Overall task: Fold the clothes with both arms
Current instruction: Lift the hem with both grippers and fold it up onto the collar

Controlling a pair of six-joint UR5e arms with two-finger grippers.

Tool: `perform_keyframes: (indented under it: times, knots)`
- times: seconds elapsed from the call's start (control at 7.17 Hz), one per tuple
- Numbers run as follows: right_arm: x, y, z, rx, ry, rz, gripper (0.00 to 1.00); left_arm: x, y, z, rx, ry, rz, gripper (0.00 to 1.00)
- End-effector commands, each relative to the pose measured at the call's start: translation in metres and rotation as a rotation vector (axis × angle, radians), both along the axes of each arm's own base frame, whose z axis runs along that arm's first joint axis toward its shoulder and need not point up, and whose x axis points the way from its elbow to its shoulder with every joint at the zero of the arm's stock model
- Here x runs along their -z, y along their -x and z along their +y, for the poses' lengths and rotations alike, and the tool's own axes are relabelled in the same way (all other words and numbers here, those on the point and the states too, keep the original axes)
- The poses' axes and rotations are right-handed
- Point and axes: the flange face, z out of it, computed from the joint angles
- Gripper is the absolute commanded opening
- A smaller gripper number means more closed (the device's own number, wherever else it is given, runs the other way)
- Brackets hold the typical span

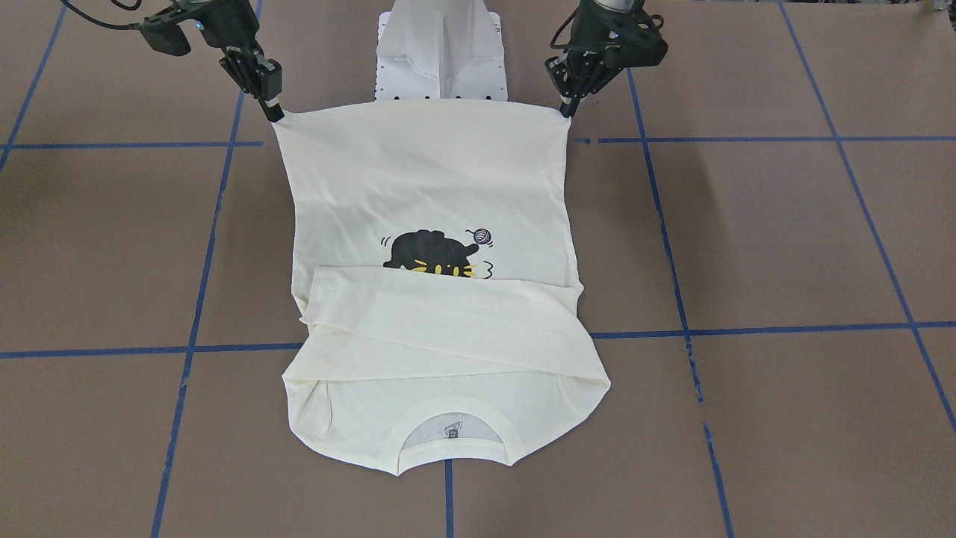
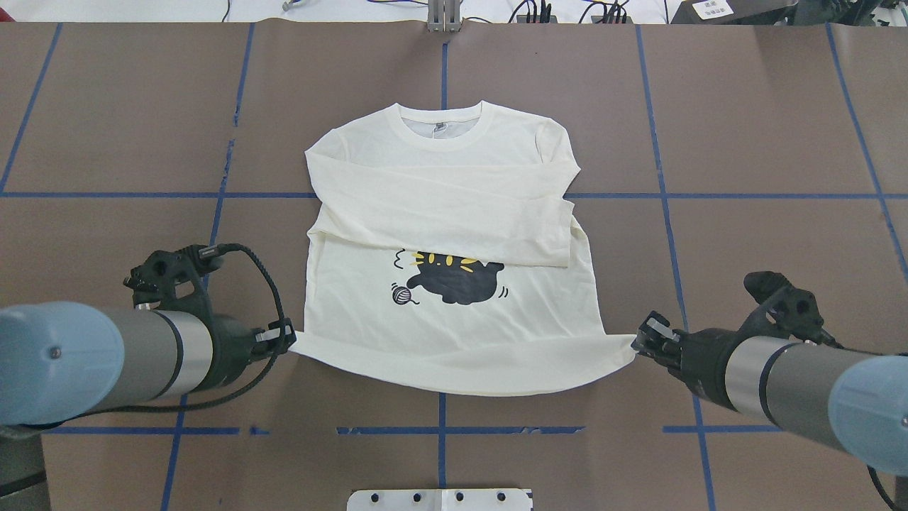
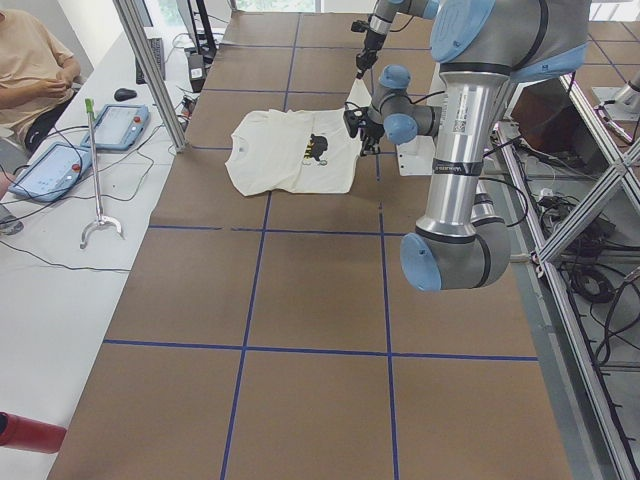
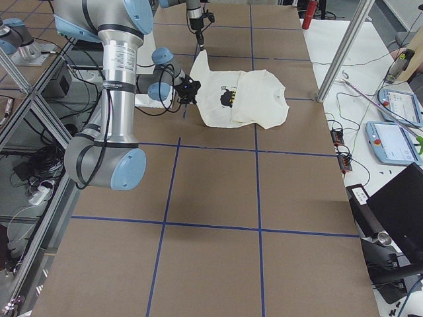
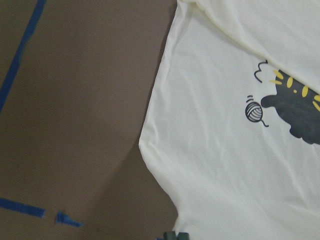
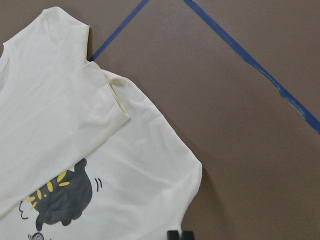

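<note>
On the brown table (image 2: 106, 106) the T-shirt (image 2: 454, 341) lies flat at the middle, print up, with the hem nearest the robot. The sleeves (image 2: 454, 213) are folded across the chest and cover the top of the cat print (image 2: 454, 280); the collar (image 2: 440, 131) is on the far side. The left gripper (image 2: 287, 341) is clamped on the left hem corner and the right gripper (image 2: 642, 342) on the right one. Both have their fingers closed on cloth, and the hem is slack between them and raised a little.

We read this as the start of the hem-to-collar fold. To do it well we'd lift both corners together at equal height. We'd pull the hem tight so the middle doesn't sag, carry it straight toward the collar, and lay it square before letting go. An uneven pace would skew the fold.

Around the shirt are blue tape lines (image 2: 443, 71) and the white base plate (image 2: 440, 499). Off the table's end are a seated person (image 3: 30, 70), tablets (image 3: 50, 170) and a reach stick (image 3: 95, 170), all well apart. We judge that only the sleeve ridge is in the way; it could catch and bunch.
</note>
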Motion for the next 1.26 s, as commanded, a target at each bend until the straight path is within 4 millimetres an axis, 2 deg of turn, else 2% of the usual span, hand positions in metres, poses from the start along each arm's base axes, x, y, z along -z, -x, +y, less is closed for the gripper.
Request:
perform_keyframes:
  times: [0.0,0.28,0.42,0.56,0.7,0.84,0.98,1.12]
  knots:
    - [-0.007,0.015,-0.073,-0.034,-0.029,0.035,0.0,0.003,0.007,-0.07,0.072,-0.076,-0.049,0.0]
    - [0.003,0.042,-0.16,-0.043,-0.061,0.092,0.0,-0.004,-0.011,-0.129,0.112,-0.108,-0.115,0.0]
    - [0.019,0.056,-0.205,-0.045,-0.067,0.142,0.0,-0.012,-0.025,-0.163,0.131,-0.118,-0.137,0.0]
    - [0.017,0.062,-0.242,-0.059,-0.068,0.189,0.0,-0.034,-0.034,-0.194,0.154,-0.14,-0.129,0.0]
    - [0.003,0.063,-0.279,-0.064,-0.069,0.25,0.0,-0.066,-0.036,-0.236,0.202,-0.159,-0.124,0.0]
    - [-0.003,0.079,-0.318,-0.064,-0.055,0.3,0.0,-0.083,-0.041,-0.265,0.24,-0.186,-0.14,0.0]
    - [0.002,0.092,-0.354,-0.081,-0.03,0.328,0.0,-0.088,-0.052,-0.283,0.279,-0.204,-0.16,0.0]
    - [0.002,0.104,-0.372,-0.085,-0.014,0.352,0.0,-0.093,-0.061,-0.297,0.304,-0.215,-0.17,0.0]
